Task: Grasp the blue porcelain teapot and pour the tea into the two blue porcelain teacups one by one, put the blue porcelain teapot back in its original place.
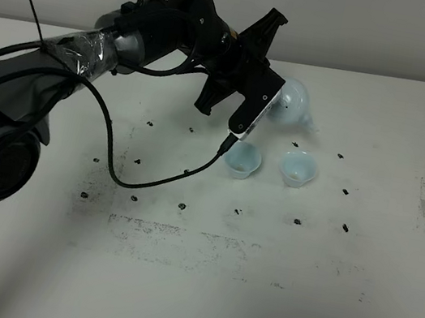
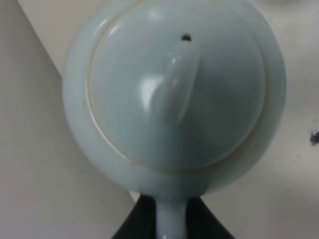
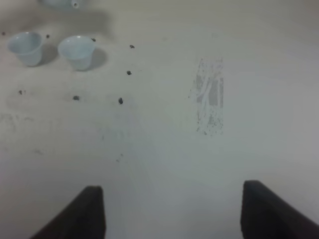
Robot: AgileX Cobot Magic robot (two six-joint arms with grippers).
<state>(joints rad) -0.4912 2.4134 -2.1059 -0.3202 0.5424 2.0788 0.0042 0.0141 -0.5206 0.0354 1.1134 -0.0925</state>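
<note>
1. The round pale-blue glazed porcelain teapot (image 1: 295,103) sits at the tip of the left hand (image 1: 265,102), its loop handle between the black fingers (image 2: 134,224). It is just behind two small pale-blue handleless porcelain cups (image 1: 242,161) (image 1: 298,169) standing side by side.
2. The white surface (image 1: 254,298) is flecked with dark specks and grey scuffed patches; a pale wall (image 1: 343,25) runs behind it.
3. The left hand is clamped tight on the teapot's handle. The right hand (image 3: 172,214) hangs above the surface, well apart from the cups, fingers spread wide, gripping nothing.
</note>
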